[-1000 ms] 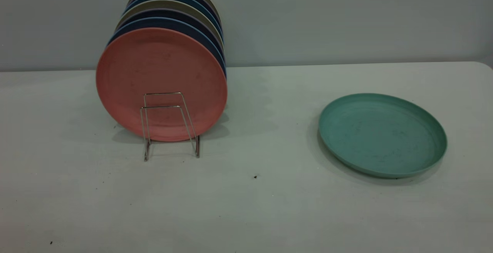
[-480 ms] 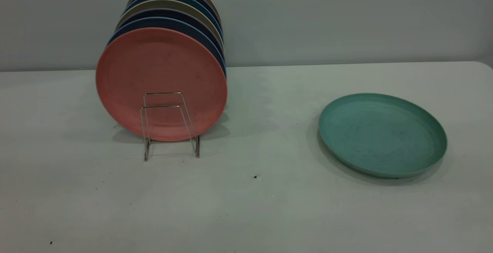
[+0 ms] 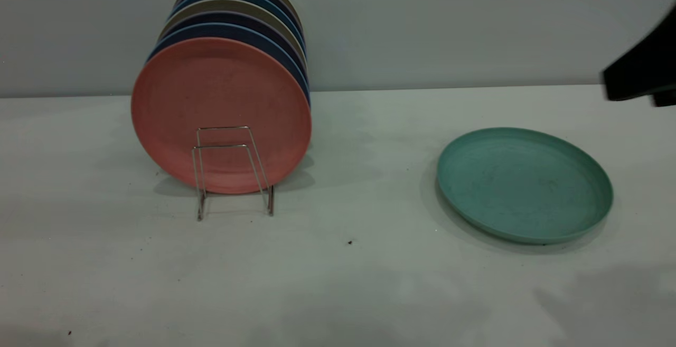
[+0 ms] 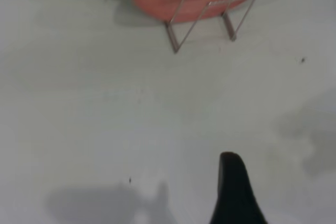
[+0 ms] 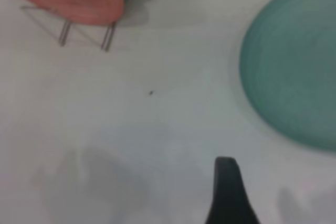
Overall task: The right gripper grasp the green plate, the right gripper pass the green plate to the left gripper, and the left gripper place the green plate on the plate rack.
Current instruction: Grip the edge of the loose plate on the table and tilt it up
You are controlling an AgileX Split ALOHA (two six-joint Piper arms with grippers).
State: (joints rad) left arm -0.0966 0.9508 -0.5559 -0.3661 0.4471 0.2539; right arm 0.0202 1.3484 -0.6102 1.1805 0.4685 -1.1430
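The round, shallow teal-green plastic plate (image 3: 524, 185) lies flat on the pale worktop (image 3: 338, 283), well apart from the thin silver wire plate rack (image 3: 232, 170) and to its right. The rack holds a row of upright plates, with a salmon-pink round plate (image 3: 221, 114) at the front and dark blue and olive ones behind it. The right gripper (image 3: 641, 72), a black shape at the edge, is above the worktop on the near side of the green plate, touching nothing; whether its fingers are apart cannot be told. The left gripper shows only one black fingertip (image 4: 233, 192) above bare worktop near the rack, its state likewise unclear.
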